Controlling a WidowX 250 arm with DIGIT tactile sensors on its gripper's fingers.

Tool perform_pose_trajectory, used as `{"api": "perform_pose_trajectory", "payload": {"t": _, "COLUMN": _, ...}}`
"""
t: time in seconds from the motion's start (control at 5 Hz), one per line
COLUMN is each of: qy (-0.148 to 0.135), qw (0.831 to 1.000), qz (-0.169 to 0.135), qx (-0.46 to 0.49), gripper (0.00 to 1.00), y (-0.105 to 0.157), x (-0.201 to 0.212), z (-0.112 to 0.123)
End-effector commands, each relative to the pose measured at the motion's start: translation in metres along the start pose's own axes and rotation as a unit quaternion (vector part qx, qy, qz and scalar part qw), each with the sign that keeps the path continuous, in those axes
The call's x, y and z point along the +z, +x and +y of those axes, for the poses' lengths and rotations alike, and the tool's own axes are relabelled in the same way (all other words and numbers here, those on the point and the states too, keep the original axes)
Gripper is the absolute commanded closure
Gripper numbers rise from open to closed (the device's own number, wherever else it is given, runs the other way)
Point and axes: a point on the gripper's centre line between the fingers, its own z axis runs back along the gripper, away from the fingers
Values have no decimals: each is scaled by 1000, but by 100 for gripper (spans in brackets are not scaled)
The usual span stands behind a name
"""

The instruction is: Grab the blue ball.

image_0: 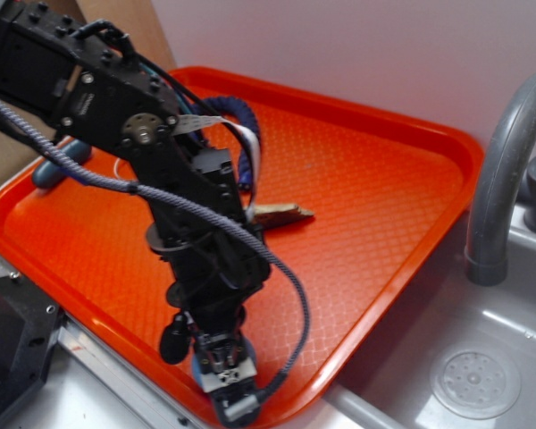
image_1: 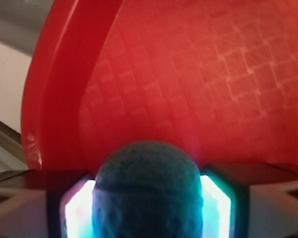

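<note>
Surface: orange tray [image_0: 375,197] beside grey sink [image_0: 482,357] | blue ball [image_1: 148,191]: dimpled, matte, seamed | hand [image_1: 148,198]: clamped on the ball at tray's near edge

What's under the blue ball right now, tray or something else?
Beyond the blue ball, held between the end effector fingers, mostly the orange tray floor and its raised rim show. The spot directly beneath the ball is hidden by the ball itself.

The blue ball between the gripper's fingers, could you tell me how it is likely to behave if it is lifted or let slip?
The blue ball is round, so it would probably roll across the orange tray if released. Its dimpled, matte surface likely gives the gripper decent friction. It looks small enough to be light, though weight cannot be seen.
</note>
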Motion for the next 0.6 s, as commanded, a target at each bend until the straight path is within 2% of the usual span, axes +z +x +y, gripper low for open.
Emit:
{"api": "perform_pose_trajectory", "payload": {"t": 0.0, "qy": 50, "qw": 995, "qz": -45, "qx": 71, "gripper": 100, "y": -6, "x": 61, "z": 49}}
{"api": "perform_pose_trajectory", "payload": {"t": 0.2, "qy": 80, "qw": 980, "qz": -94, "qx": 155, "gripper": 100, "y": -17, "x": 110, "z": 96}}
{"api": "perform_pose_trajectory", "payload": {"t": 0.4, "qy": 81, "qw": 958, "qz": -130, "qx": 241, "gripper": 100, "y": -29, "x": 150, "z": 136}}
